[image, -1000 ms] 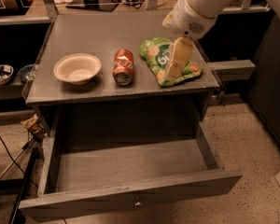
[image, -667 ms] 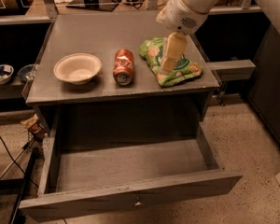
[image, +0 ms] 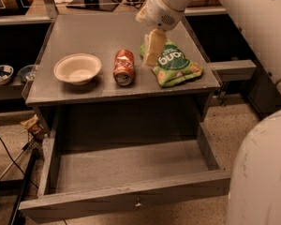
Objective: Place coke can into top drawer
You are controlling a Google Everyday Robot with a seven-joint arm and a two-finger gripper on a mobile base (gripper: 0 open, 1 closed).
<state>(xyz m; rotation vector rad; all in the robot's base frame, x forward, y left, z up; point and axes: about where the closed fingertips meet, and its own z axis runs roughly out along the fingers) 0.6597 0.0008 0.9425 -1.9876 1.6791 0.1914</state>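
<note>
The can lies on its side at the middle of the table, one silver end facing the bottom of the frame. It is a small red-orange metal cylinder with white markings. The drawer stands pulled out under the table in the lower half of the frame. It is a wide, shallow grey wooden box with a scuffed front panel and a small metal knob at its centre.

Left of the can sits a round, pale, matte bowl. To the right lies a crinkled, glossy green bag. The table top is flat, dull grey wood.

The cream pincer hangs from the white arm at upper centre, over the bag's left edge and just right of the can. Whether it is wide or narrow cannot be told, and it holds nothing. Since the earlier frame it has shifted left across the bag, nearer the can, while the can, bowl and bag lie as before.
</note>
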